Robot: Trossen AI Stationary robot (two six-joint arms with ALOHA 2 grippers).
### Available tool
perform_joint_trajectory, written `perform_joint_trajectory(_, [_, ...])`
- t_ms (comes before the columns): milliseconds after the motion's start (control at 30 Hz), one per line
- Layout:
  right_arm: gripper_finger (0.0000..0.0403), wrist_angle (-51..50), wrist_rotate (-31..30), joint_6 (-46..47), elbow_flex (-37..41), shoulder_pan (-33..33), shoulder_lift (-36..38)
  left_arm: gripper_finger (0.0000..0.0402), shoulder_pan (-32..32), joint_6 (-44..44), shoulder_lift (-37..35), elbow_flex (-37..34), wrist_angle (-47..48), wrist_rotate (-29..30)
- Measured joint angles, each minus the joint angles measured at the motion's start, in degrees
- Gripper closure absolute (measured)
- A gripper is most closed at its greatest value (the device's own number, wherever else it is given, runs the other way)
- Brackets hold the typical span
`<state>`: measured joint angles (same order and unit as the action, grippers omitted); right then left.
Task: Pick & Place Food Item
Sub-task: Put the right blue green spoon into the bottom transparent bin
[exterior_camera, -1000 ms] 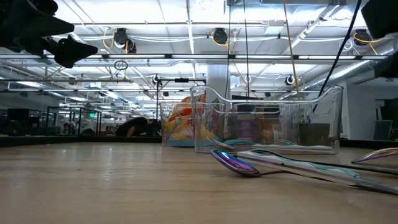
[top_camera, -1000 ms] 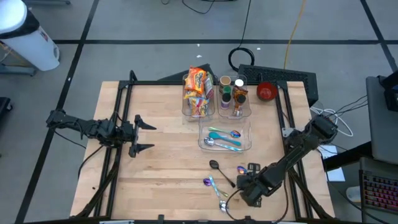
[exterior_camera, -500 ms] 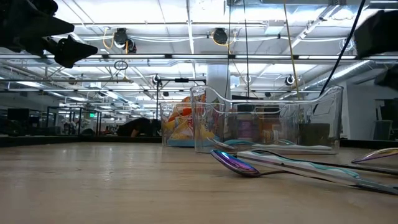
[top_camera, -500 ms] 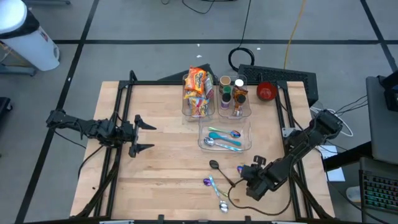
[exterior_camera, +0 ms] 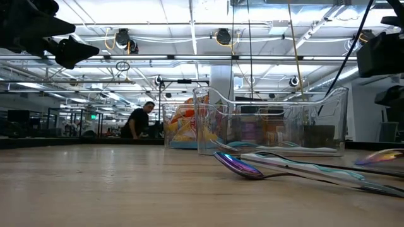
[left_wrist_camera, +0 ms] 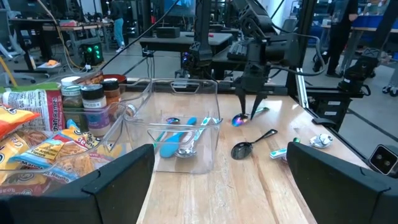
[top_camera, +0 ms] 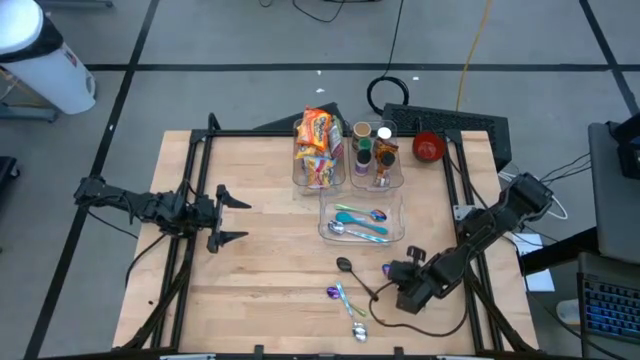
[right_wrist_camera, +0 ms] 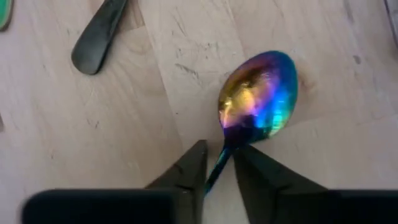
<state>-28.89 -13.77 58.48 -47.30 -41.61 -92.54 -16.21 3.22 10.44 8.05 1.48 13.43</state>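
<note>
My right gripper point(top_camera: 394, 277) stands near the table's front right, pointing down, closing on an iridescent spoon point(right_wrist_camera: 258, 96). The spoon also shows in the left wrist view point(left_wrist_camera: 240, 119) and the low view point(exterior_camera: 379, 156). Orange snack bags point(top_camera: 318, 138) stand upright in a clear bin at the far middle. My left gripper point(top_camera: 233, 218) hovers open and empty over the table's left side. My right gripper straddles the spoon's thin neck point(right_wrist_camera: 225, 147) just behind the bowl, its two fingers still apart. The fingers come from above, pointing down, one on each side of the neck. The bowl lies face up just over the wood; I cannot tell whether it is clear of the table.
A clear bin of jars point(top_camera: 376, 152) stands beside the snack bin, and a clear tray point(top_camera: 362, 238) with spoons lies in front of them. A black spoon point(top_camera: 345, 265) and two more spoons point(top_camera: 340, 295) lie near my right gripper. A red bowl point(top_camera: 429, 147) sits at the far right.
My right gripper has gone toward the table's far edge and a little right, ending over the iridescent spoon. In the low view that spoon now shows blurred and slightly shifted.
</note>
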Motion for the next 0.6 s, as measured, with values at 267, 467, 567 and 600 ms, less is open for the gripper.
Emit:
perform_joint_trajectory(267, [0.0393,-0.5,-1.7,-2.7,0.4,0.0,3.7,0.0027,0.0,0.0,0.0,0.0,0.0,0.0])
perform_joint_trajectory(467, [0.0399,1.6,-4.1,-7.6,0.4,0.1,11.8,0.0027,0.0,0.0,0.0,0.0,0.0,0.0])
perform_joint_trajectory(567, [0.0401,5.4,-6.3,-13.3,0.3,0.0,16.5,0.0027,0.0,0.0,0.0,0.0,0.0,0.0])
perform_joint_trajectory(600, [0.0401,7.3,-7.3,-15.9,0.3,0.0,18.0,0.0027,0.0,0.0,0.0,0.0,0.0,0.0])
